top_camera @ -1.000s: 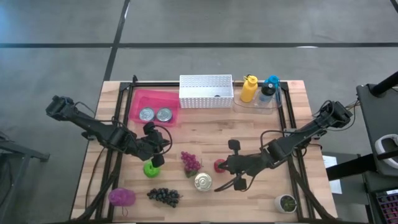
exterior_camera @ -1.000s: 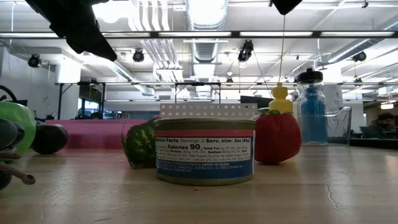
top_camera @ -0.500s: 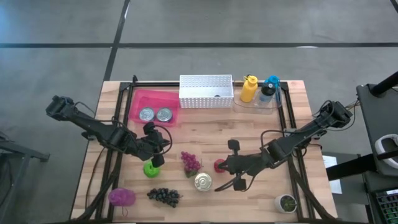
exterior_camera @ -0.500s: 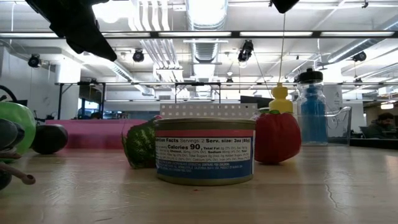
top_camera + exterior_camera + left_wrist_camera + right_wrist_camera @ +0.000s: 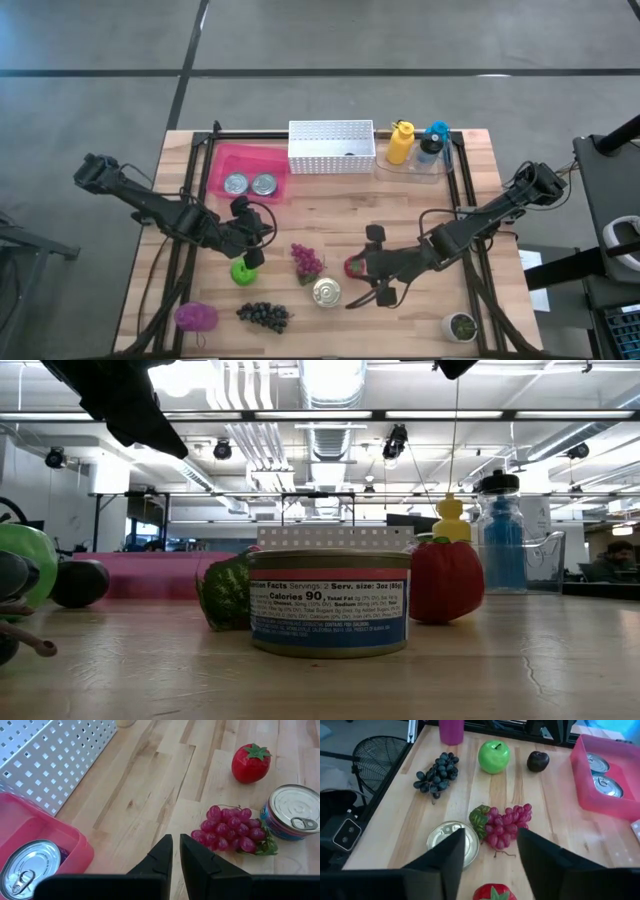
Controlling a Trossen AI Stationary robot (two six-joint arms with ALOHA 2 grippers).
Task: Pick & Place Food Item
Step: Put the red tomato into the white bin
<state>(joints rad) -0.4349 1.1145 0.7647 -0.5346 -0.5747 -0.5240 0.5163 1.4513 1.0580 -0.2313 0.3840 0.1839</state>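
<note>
The red strawberry stood on the wooden desk, well below the parted fingers of the right end effector. The left end effector was nearly closed and empty above the desk, near the green apple. Behind the desk, the room had long ceiling lights.

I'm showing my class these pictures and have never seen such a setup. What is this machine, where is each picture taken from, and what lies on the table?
Two dark robot arms work at a wooden table. One camera looks straight down, one sits at table-top height, and one rides on each wrist. On the table lie toy foods: a green apple, red grapes, dark grapes, a strawberry and a can. A pink bin holds two more cans. The left gripper is shut, empty, by the apple. The right gripper stands open well above the strawberry, gripping nothing.
</note>
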